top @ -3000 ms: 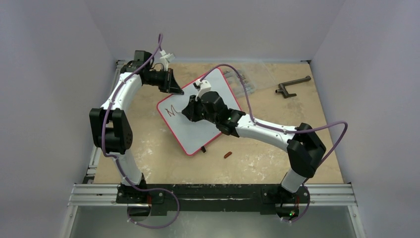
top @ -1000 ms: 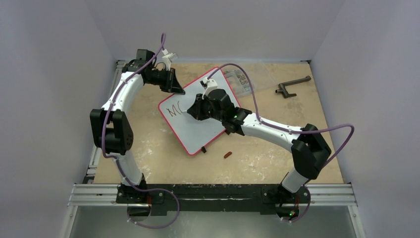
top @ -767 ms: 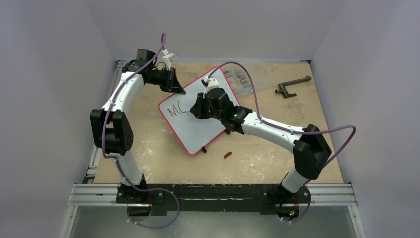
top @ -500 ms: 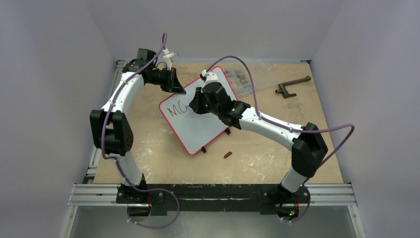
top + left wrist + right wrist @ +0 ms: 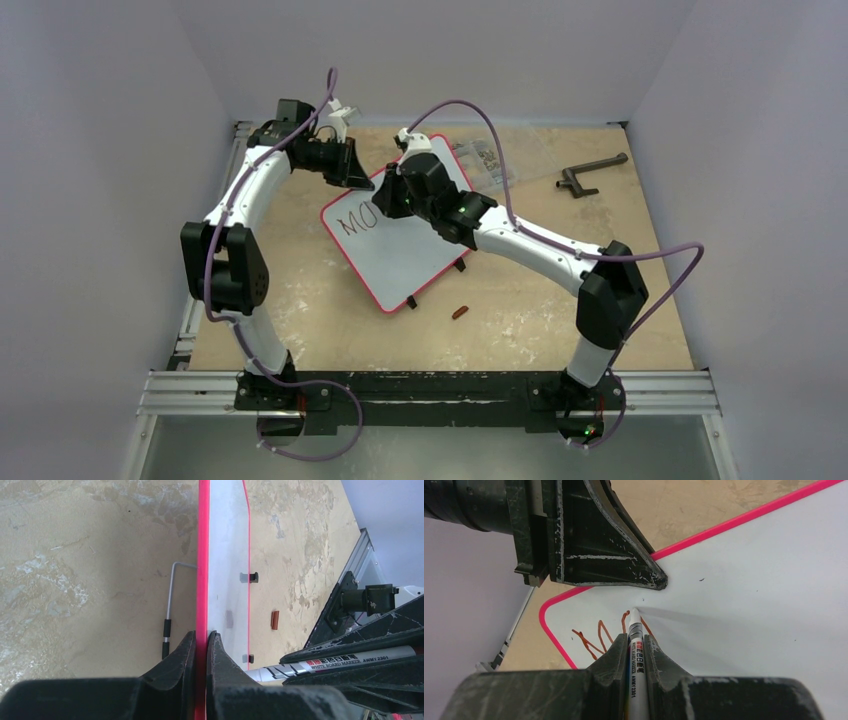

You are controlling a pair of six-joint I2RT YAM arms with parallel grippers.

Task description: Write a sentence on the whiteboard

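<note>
Top external view — marker at the whiteboard, both arms on the job

The whiteboard [image 5: 400, 255] lies skewed on the desk [image 5: 560, 310], left of centre and toward the far edge, with one rounded corner pointing at the near edge. The left arm [image 5: 245, 195] reaches round from the left edge. Its jaws are clamped on the board's red rim at the far-left side, and the left wrist view shows both fingers [image 5: 182, 655] pinching that rim, the board seen edge-on.

The right arm [image 5: 530, 245] stretches across the board from the right. Its jaws are closed tight on a white board marker [image 5: 636, 650], whose tip is down at the surface just beside the left jaws.

The sentence [image 5: 356, 218] so far is a few uneven reddish-brown strokes near the board's left corner; the right wrist view shows them running up to the marker tip.

A small reddish-brown cap [image 5: 460, 312] sits on the desk just off the board's near-right rim. A clear parts box [image 5: 492, 158] lies by the far edge — a dark crank-shaped tool [image 5: 590, 172] is farther right.
</note>
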